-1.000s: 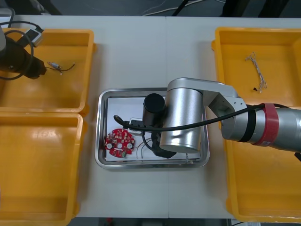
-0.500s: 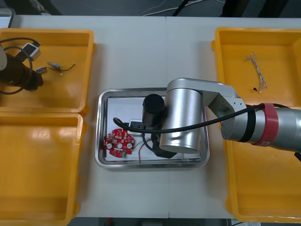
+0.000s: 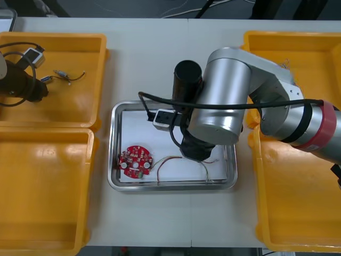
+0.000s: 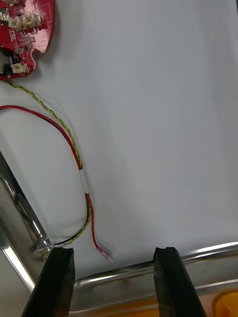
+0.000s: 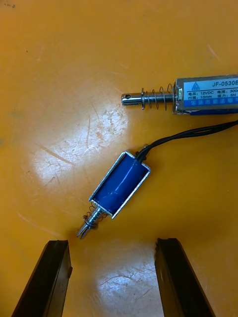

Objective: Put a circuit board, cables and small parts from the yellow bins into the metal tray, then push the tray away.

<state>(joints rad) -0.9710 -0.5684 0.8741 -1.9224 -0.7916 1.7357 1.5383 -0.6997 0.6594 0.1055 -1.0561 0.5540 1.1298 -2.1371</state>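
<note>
Over the metal tray [image 3: 113, 154], the right gripper [image 4: 111, 252], released, has lifted off the cable [image 4: 82, 173].

open white floor of metal tray [image 3: 114, 144] beside circuit board [image 3: 135, 161] and red and yellow cable [image 4: 85, 183]

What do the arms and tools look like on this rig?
Right arm: fat silver cylinders, a red band beside a black one, black cable draped across. Left arm: black, small white box on it. Right tool and left tool: two flat black fingers each, square-tipped.
</note>
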